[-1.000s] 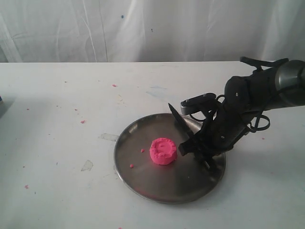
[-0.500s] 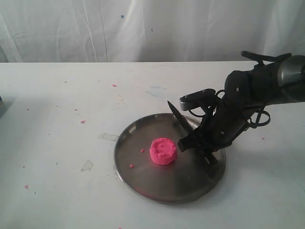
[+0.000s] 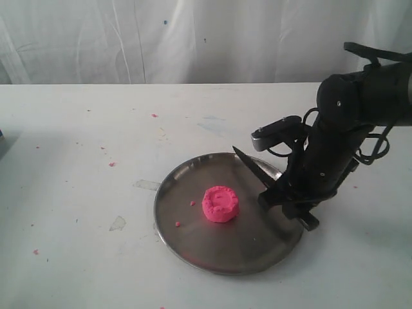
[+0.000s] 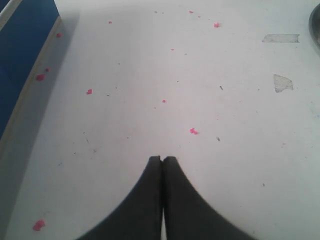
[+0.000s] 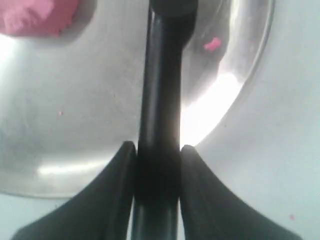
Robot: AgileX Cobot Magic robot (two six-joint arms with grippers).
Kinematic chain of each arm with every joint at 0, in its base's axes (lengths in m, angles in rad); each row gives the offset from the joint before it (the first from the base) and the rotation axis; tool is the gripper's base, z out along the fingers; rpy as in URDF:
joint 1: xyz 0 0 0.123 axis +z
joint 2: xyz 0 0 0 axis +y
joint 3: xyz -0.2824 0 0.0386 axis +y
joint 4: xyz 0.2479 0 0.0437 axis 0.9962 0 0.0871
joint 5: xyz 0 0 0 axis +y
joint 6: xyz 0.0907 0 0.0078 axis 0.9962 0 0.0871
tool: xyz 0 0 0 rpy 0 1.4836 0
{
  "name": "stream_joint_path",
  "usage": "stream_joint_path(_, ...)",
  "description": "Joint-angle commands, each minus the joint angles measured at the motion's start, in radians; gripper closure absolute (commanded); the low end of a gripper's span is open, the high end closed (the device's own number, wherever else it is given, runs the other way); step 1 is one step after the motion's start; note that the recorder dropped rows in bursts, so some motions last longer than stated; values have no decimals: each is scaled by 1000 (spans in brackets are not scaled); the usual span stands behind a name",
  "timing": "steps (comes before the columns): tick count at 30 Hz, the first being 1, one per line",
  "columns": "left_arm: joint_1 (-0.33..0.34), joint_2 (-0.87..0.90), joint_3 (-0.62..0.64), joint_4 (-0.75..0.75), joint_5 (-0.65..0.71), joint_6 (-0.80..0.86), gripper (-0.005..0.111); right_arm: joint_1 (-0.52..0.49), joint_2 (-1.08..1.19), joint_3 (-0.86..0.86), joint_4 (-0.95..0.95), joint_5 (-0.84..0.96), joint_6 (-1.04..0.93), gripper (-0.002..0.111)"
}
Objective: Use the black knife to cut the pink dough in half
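Note:
The pink dough (image 3: 221,204) is a whole round puck with a dimpled top, sitting near the middle of the round steel plate (image 3: 193,241). My right gripper (image 3: 283,196) is shut on the black knife (image 3: 252,165), holding it by the handle (image 5: 160,100) over the plate's right side. The blade slants up and left, its tip above the plate's far rim, apart from the dough. An edge of the dough (image 5: 35,17) shows in the right wrist view. My left gripper (image 4: 162,159) is shut on nothing, over bare table; it does not show in the exterior view.
Tiny pink crumbs (image 3: 177,224) lie on the plate and are scattered over the white table (image 3: 77,167). Two tape scraps (image 3: 118,223) lie left of the plate. A blue box (image 4: 22,60) stands by the left gripper. A white curtain hangs behind.
My right arm has drawn back to the right with the knife, and the blade tip has moved right, away from the dough. The dough has not moved.

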Motion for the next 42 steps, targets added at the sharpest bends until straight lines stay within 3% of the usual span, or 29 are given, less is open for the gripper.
stream_joint_path(1,3,-4,4,0,20,-4,107,0,-12,20,-43,78,22,108)
stream_joint_path(15,3,-4,4,0,20,-4,107,0,-12,115,-40,47,58,108)
stream_joint_path(24,3,-4,4,0,20,-4,107,0,-12,115,20,2,55,93)
stream_joint_path(42,3,-4,4,0,20,-4,107,0,-12,111,59,-21,55,93)
